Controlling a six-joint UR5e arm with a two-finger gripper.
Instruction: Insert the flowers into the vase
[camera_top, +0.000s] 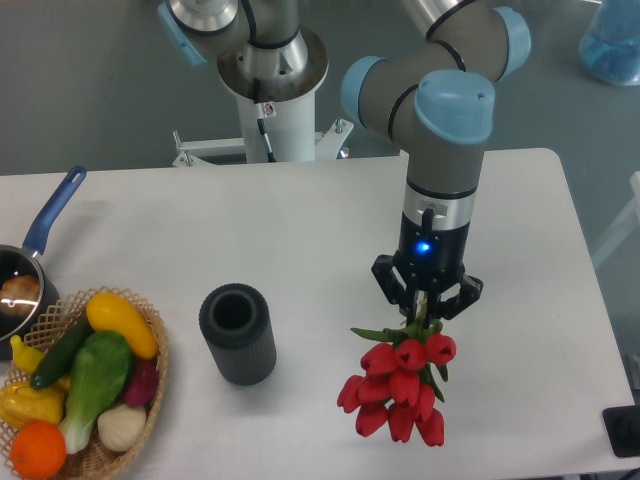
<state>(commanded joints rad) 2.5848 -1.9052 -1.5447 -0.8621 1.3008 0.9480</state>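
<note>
To the right of the vase (238, 334), over the white tabletop (300, 230), the arm's hand (425, 305) points down at a slant with its two dark fingers closed narrowly on the green stems of the flowers (400, 388). The red tulip heads hang in a bunch just below the fingers, spreading down and a little to the left, with a few green leaves sticking out sideways at the top of the bunch. A small blue light glows on the wrist above the hand. Whether the lowest blooms touch the tabletop or hang just clear of it I cannot tell from here.

The vase itself stands upright on the tabletop, dark and ribbed, its round mouth open to the ceiling and nothing in it. The flowers are well to its right, apart from it, and none of the bunch is over the mouth.

To the left of the vase, near the front edge, sits a wicker basket (150, 400) heaped with plastic produce (a yellow piece, green ones, an orange, something white). Farther left of the vase, beyond the basket, a saucepan (22, 290) with a blue handle is partly cut off by the edge of view. Behind the vase, at the far side of the tabletop, rises the arm's white base column (272, 120).
</note>
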